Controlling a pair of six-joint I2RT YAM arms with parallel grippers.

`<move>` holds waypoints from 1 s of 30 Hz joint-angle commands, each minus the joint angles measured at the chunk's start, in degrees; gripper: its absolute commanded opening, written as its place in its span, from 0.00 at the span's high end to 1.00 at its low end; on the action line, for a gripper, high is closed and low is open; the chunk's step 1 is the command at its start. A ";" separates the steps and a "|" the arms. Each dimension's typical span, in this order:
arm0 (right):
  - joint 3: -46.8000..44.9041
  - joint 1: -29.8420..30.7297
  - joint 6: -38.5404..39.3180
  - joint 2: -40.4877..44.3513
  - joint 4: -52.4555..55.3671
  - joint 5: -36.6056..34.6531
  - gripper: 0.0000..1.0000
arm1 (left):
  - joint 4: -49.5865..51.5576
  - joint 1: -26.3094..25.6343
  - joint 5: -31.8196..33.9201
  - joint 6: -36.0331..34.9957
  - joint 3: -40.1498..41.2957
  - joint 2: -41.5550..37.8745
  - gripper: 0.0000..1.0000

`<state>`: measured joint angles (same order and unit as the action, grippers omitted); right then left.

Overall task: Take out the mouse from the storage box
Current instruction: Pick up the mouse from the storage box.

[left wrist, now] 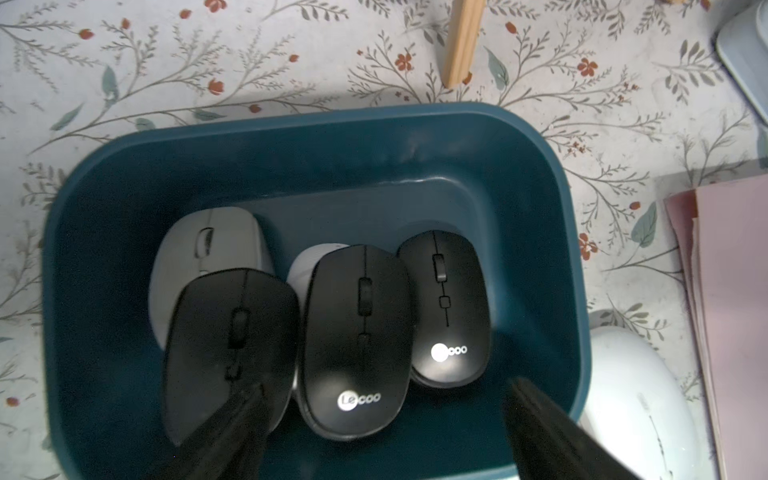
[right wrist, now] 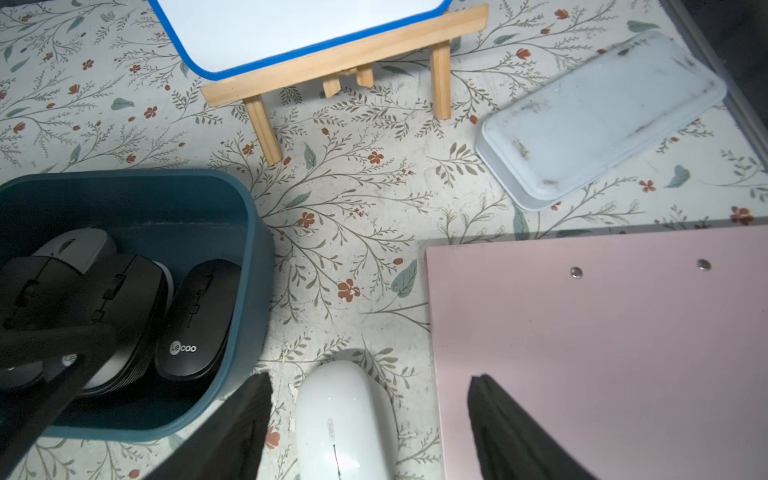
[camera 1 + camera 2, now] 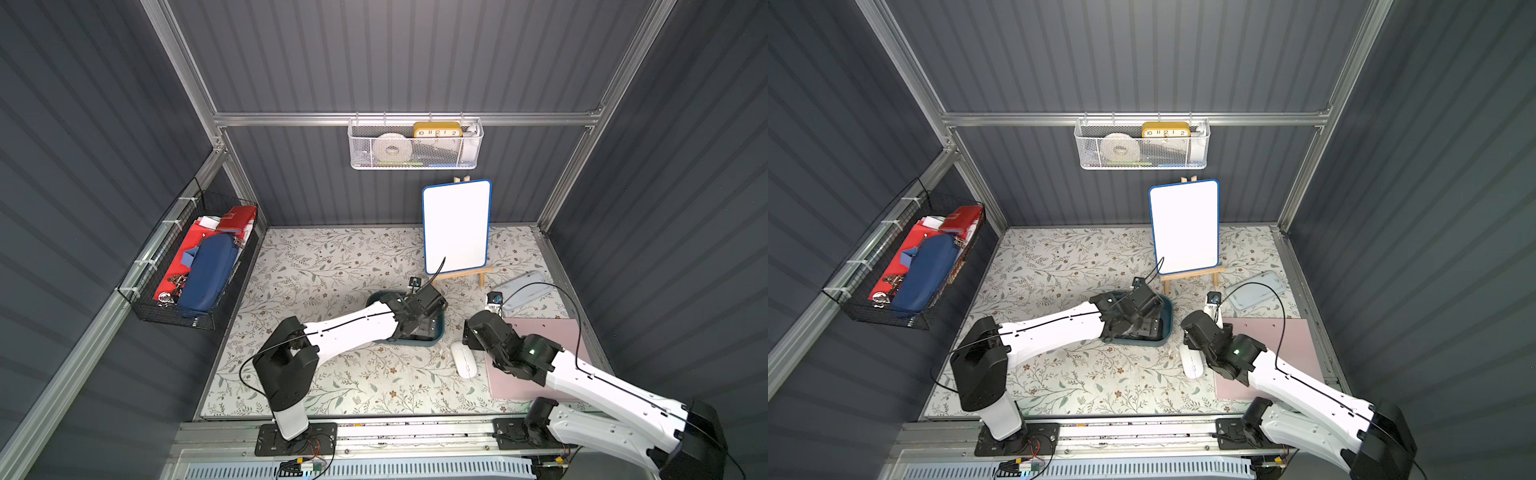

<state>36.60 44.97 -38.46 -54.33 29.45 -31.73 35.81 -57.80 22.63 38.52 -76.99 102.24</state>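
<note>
1. Mice fill the storage box (image 1: 291,137), which sits about mid-bench, a little toward the right edge. Three black ones lie abreast on top, with paler ones beneath.
2. Your left gripper (image 1: 386,386) hangs over the box with its fingers spread and pinching nothing. The middle black mouse (image 1: 357,332) lies between them.
3. The step in hand looks like the grasp. One finger seems to sit over the left black mouse (image 1: 232,345), so shift until each finger lines up with a seam beside the middle one.
4. Close low across its flanks; the shell looks smooth and domed, and a high pinch will likely squirt it out.
5. Lift straight up past the rim. The neighbours touch it and may drag along.
6. Your right gripper (image 2: 370,379) is spread too and holds nothing. It hovers over the white mouse (image 2: 345,415), which lies on the bench between the box and the pink board (image 2: 602,353). Keep that arm out of the lift path.
</note>
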 commanded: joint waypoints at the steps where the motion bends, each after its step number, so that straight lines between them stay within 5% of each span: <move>1: -2.45 -0.52 -1.59 2.81 -1.47 -1.08 0.20 | 5.26 0.14 2.27 2.31 -2.91 3.84 0.08; 10: -4.69 -0.79 -2.02 7.41 -1.95 0.28 0.19 | 5.24 0.14 2.13 2.51 -5.97 8.22 0.08; 30: -5.53 -0.87 -2.50 6.60 -2.61 0.61 0.19 | 8.42 0.14 5.84 3.14 -7.50 13.51 0.24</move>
<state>31.88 44.34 -40.25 -47.53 26.92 -31.05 42.09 -57.71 27.90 41.56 -83.83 114.30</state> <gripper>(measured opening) 0.814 0.762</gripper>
